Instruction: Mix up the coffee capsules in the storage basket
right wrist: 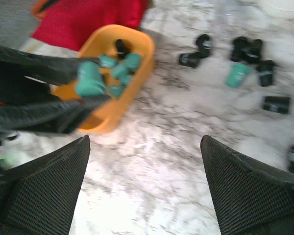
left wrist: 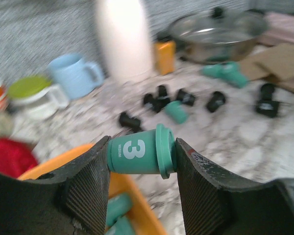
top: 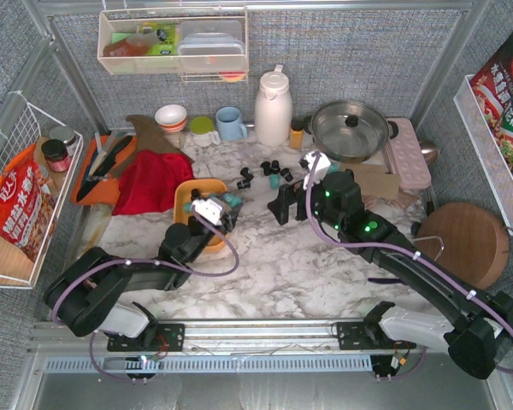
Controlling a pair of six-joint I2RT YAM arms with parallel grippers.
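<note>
Teal capsules (right wrist: 123, 68) are held in the orange basket (right wrist: 146, 55). Another capsule (left wrist: 137, 155) is clamped in the left claw (left wrist: 142, 164); the right claw (right wrist: 145, 182) is spread.

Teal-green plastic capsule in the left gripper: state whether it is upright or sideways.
Sideways: the teal-green plastic capsule lies horizontal, clamped in the left gripper, flanged rim facing sideways.

On my left gripper (left wrist: 142, 147) the pads (left wrist: 90, 191) are matt black and finely ribbed. The teal capsule (left wrist: 137, 155) is smooth satin plastic, the storage basket (right wrist: 139, 68) glossy orange plastic. The marble-look tabletop (right wrist: 176, 147) is polished. At one o'clock is a shiny steel pot (top: 350, 130), and at ten a soft red cloth (top: 154, 181).
</note>
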